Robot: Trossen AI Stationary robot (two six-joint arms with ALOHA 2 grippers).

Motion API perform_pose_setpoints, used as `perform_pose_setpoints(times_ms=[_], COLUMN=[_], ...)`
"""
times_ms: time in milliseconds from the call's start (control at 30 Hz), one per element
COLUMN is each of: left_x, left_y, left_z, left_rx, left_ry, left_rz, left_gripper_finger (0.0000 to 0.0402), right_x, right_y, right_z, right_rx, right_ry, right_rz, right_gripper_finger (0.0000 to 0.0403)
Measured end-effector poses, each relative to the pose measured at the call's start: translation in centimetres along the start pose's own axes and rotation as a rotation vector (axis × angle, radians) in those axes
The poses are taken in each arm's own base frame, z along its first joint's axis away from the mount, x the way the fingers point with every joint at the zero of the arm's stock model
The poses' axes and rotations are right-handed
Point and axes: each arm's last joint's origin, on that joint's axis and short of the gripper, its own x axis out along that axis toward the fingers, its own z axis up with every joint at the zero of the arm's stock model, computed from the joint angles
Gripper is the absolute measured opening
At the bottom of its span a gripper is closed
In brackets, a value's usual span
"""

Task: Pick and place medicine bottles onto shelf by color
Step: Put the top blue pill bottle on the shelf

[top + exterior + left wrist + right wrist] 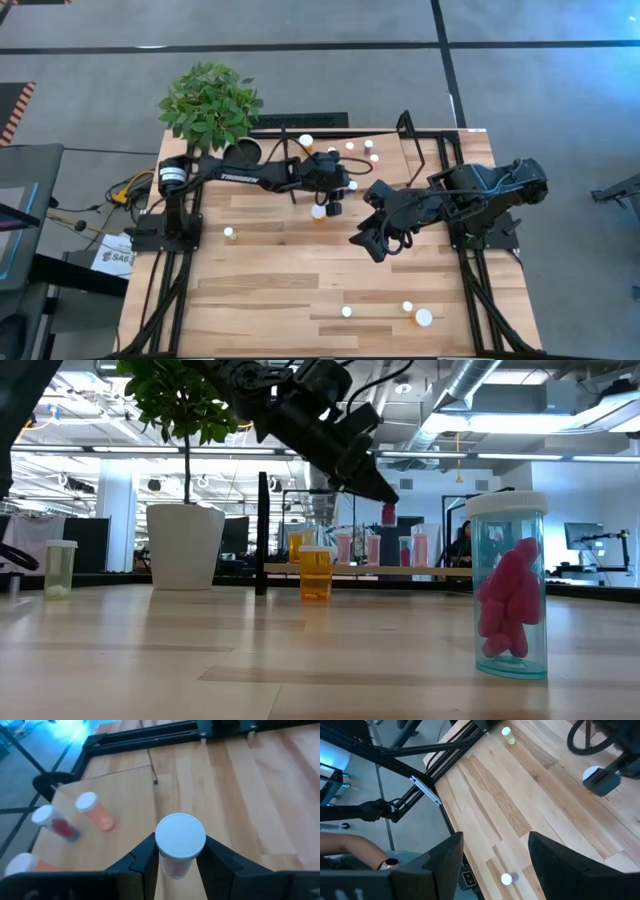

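Observation:
My left gripper (348,186) is shut on a pinkish-red medicine bottle (388,513) with a white cap (180,839), up in the air near the shelf (335,160). The shelf is a light board between black uprights at the table's far side. Several bottles (372,548) stand on it. An orange bottle (318,212) stands on the table just in front of it. My right gripper (366,240) hangs open over the table's middle, with nothing between its fingers (445,862). My left gripper pinches the bottle's body just under the cap (177,865) between its two fingers. The fingers slant downward from the table's left. The bottle is lifted clear of table and shelf and stands roughly upright, cap up.
A pale bottle (230,233) stands at the left. Three more bottles (408,307) stand near the front edge, one with pink contents (510,600). A potted plant (210,100) in a white pot (185,545) stands at the far left corner. A person's hand (350,850) shows beyond the table.

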Motion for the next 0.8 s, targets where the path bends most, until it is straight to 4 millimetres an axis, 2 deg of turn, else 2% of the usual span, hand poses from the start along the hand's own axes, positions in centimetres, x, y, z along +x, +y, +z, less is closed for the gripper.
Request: perform_pose_setpoints(times_ms=[400, 500, 800], left_x=[0.7, 1.0, 1.5], left_y=[3.8, 4.2, 5.4], left_z=[-1.1, -1.7, -1.3], left_rx=[0.011, -0.001, 0.006], left_ry=[-0.039, -0.016, 0.019], left_rz=[0.045, 0.034, 0.037], left_gripper_finger=[0.0107, 0.0107, 0.0107], right_x=[0.0, 0.0, 0.0], right_y=[0.0, 0.0, 0.0], right_z=[0.0, 0.0, 0.0], right_rx=[0.000, 0.000, 0.000], right_ry=[0.000, -0.001, -0.001], right_rz=[0.001, 0.001, 0.001], right_gripper_finger=[0.0249, 0.0249, 0.0249])
